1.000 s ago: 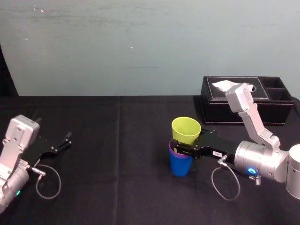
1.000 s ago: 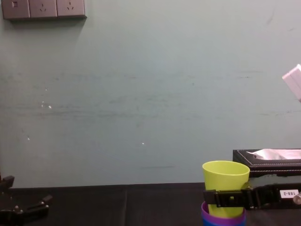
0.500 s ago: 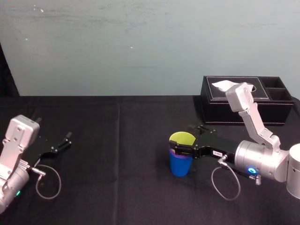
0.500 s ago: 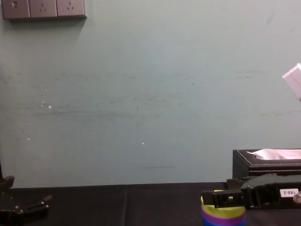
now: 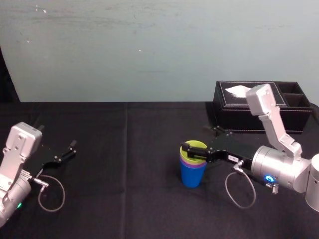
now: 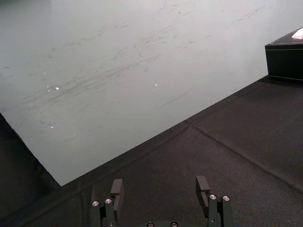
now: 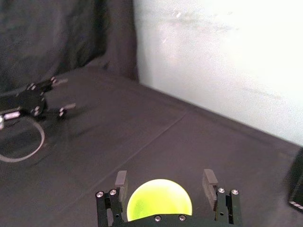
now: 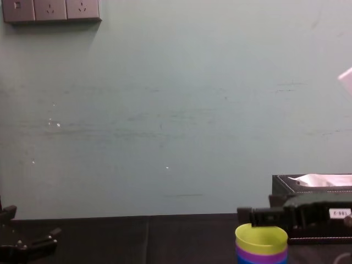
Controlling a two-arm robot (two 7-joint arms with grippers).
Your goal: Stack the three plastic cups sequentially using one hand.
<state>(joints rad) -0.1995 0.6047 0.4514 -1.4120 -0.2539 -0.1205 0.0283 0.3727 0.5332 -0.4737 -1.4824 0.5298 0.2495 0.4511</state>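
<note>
The three plastic cups stand nested on the black table right of centre. The blue cup [image 5: 191,175] is at the bottom, the purple cup [image 5: 186,162] sits inside it, and the yellow-green cup [image 5: 193,148] is innermost. From the side the stack shows as yellow-green [image 8: 261,237] over purple [image 8: 261,254]. My right gripper [image 5: 196,140] hovers just above the stack's rim, open, its fingers [image 7: 120,181] apart from the yellow-green cup [image 7: 159,203] on both sides. My left gripper [image 5: 67,151] rests open and parked at the table's left.
A black tissue box [image 5: 259,107] with a white tissue stands behind the right arm at the back right. A grey cable loop [image 5: 50,194] lies by the left arm. Black cloth between the two arms is free.
The right gripper opened and let go of the yellow-green cup, which dropped fully into the purple cup. The gripper has since risen slightly above the rim. The left arm stayed still.
</note>
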